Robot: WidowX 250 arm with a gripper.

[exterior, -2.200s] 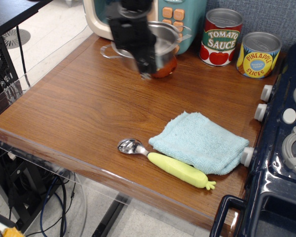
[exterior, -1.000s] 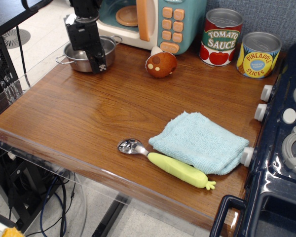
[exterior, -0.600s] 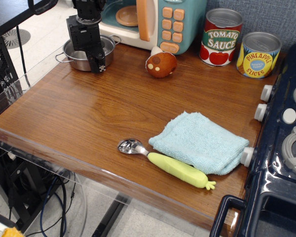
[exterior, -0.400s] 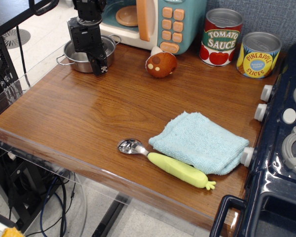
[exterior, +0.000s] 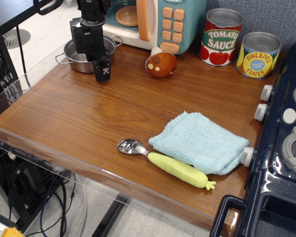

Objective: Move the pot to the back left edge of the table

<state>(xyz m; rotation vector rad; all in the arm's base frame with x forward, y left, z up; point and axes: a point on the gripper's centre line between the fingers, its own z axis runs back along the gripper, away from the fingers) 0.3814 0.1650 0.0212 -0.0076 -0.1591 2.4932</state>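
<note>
Steel pot (exterior: 82,56) now sits on the worktop (exterior: 113,113) at its back left corner, just beside the toy microwave (exterior: 153,22). A second ago our tool (exterior: 99,69) stood higher over the pot's near rim; it has since come down and shifted slightly forward (its jaws are parted). We judge the placement done, retreat remaining.

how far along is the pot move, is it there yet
Mostly done: the pot sits at the back left of the table, beside the toy microwave. In hand: the gripper hangs at the pot's front rim; it has let go. Left: clearing the arm away.
</note>
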